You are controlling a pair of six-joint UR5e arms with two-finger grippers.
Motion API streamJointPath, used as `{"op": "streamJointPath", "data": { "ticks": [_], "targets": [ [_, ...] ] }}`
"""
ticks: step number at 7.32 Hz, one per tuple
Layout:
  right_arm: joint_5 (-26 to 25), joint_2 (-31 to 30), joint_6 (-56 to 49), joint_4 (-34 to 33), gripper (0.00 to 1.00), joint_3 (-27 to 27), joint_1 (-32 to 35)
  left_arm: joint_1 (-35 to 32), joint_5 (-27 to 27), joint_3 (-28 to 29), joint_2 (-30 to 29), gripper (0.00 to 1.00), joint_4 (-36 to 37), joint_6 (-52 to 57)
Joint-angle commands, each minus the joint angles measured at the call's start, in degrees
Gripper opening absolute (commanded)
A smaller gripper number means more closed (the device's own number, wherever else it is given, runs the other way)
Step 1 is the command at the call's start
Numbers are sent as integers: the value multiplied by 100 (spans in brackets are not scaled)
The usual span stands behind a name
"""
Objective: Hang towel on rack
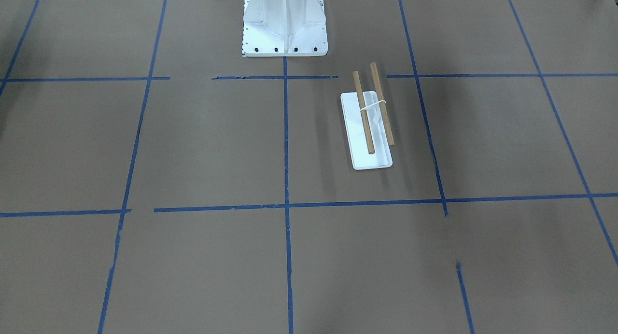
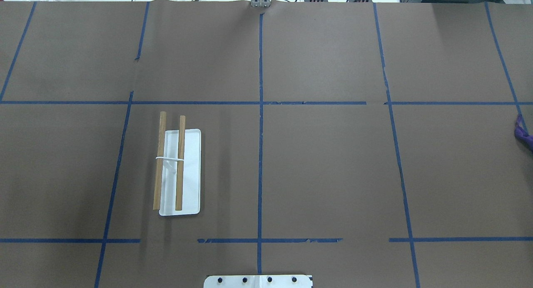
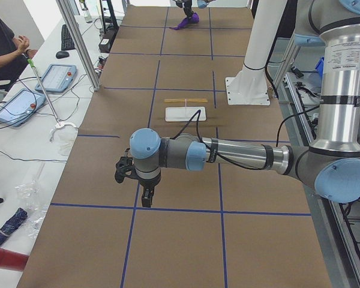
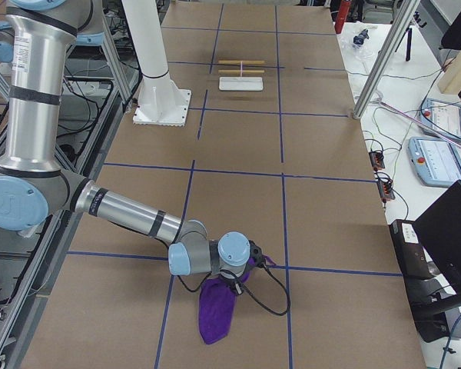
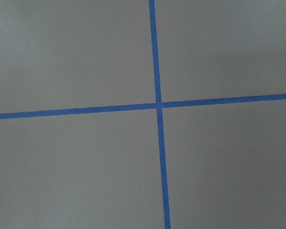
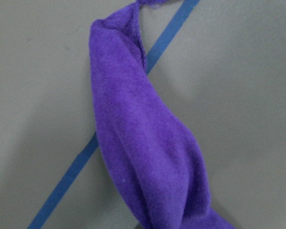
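Observation:
The rack stands on the table's left half, with a white base and two tan dowels; it also shows in the front view and both side views. The purple towel is bunched at the table's far right end, and its tip shows at the overhead view's right edge. It fills the right wrist view. My right gripper is at the towel's upper end; I cannot tell its state. My left gripper points down over bare table, state unclear.
The white bolted pedestal stands at the robot's side, middle of the table. Blue tape lines grid the brown surface. An operator, tablets and metal posts line the far edge.

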Motion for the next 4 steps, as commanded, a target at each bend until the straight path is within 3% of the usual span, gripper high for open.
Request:
{"op": "streamJointPath", "data": {
  "ticks": [1,2,4],
  "targets": [
    [-8,-121,108,-62,0,845,425,2,-3,-217,-67,100,-96,5],
    [-8,-69,291,-54,0,1127,478,-7,-3,-174,-77,100,-575,-12],
    [9,19,1797,-10,0,1944,479,19,15,-121,-85,100,-1393,-370]
  ]
}}
